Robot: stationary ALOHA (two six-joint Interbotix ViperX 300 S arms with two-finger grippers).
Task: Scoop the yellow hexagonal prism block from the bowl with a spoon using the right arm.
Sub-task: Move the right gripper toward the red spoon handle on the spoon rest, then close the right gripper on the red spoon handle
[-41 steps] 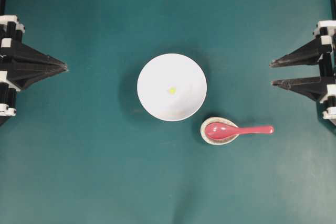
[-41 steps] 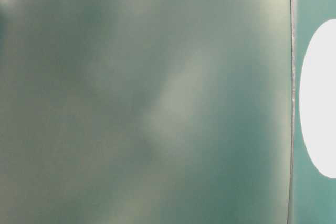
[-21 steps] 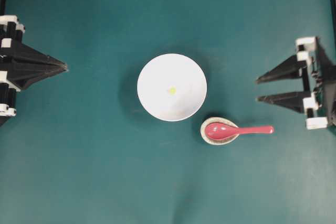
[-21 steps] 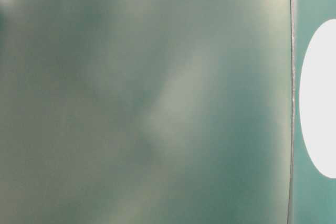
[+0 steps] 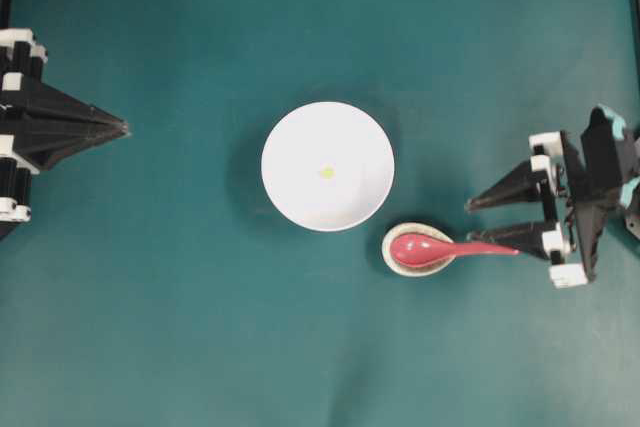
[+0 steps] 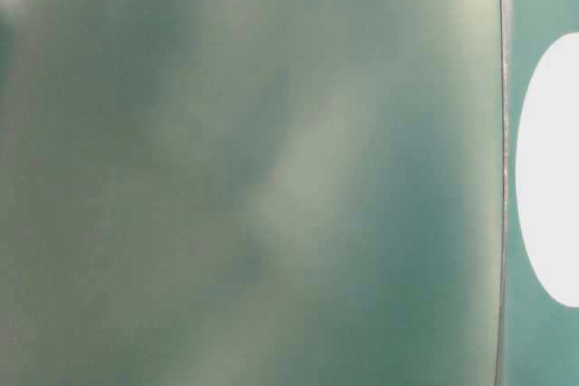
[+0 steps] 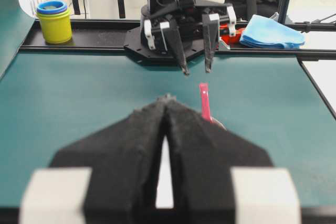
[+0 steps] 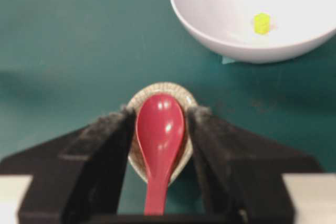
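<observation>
The white bowl (image 5: 300,142) stands mid-table with the tiny yellow block (image 5: 326,172) in it. They also show in the right wrist view, the bowl (image 8: 210,9) with the block (image 8: 261,23). The pink-red spoon (image 5: 440,248) lies with its scoop in a speckled rest (image 5: 388,252), handle pointing right. My right gripper (image 5: 470,223) is open above the handle's end. In its wrist view the gripper (image 8: 161,111) has a finger either side of the spoon (image 8: 160,124), not touching it. My left gripper (image 5: 125,128) is shut and empty at the left edge.
The left wrist view shows the shut left gripper (image 7: 167,98), the spoon handle (image 7: 205,100) and the right arm (image 7: 181,24) beyond. A yellow cup (image 7: 54,22) and a blue cloth (image 7: 273,30) lie off the table's far side. The table-level view is blurred.
My right arm has moved in from the right edge toward the spoon, and its open fingers now sit above the handle. The left arm, bowl and spoon have not moved.
</observation>
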